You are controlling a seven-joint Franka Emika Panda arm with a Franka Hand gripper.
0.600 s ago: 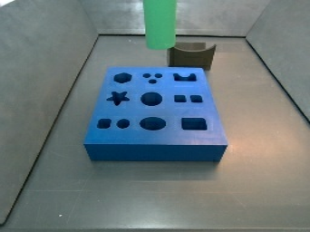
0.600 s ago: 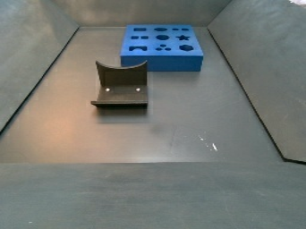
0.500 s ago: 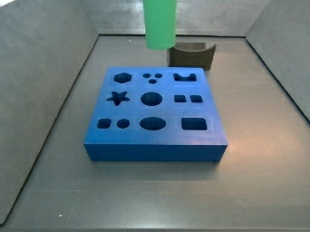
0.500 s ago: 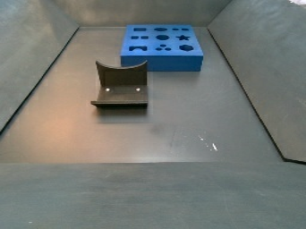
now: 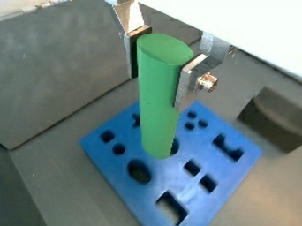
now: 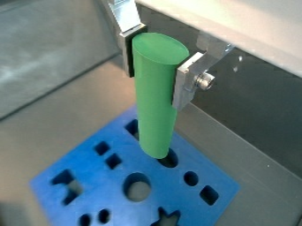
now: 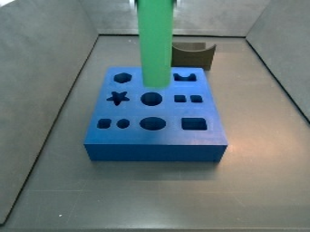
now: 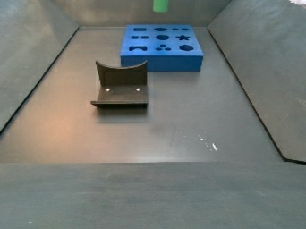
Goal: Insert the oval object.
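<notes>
The oval object, a long bright green peg (image 5: 160,97), hangs upright in my gripper (image 5: 163,55), which is shut on its upper end; the silver fingers (image 5: 196,69) press both sides. It shows the same way in a wrist view (image 6: 156,97) with the gripper (image 6: 158,55). In a side view the peg (image 7: 155,41) hangs over the back part of the blue block (image 7: 158,138), its lower end close above the top face. Only its tip (image 8: 160,5) shows in a side view. The block's oval hole (image 7: 151,124) lies nearer the front.
The blue block (image 8: 167,55) has several differently shaped holes. A dark grey curved block (image 7: 194,54) stands behind it, also seen in a side view (image 8: 120,85) and a wrist view (image 5: 277,115). Grey walls enclose the floor.
The green peg has come down towards the blue block and shifted slightly; its tip now shows at the top of a side view.
</notes>
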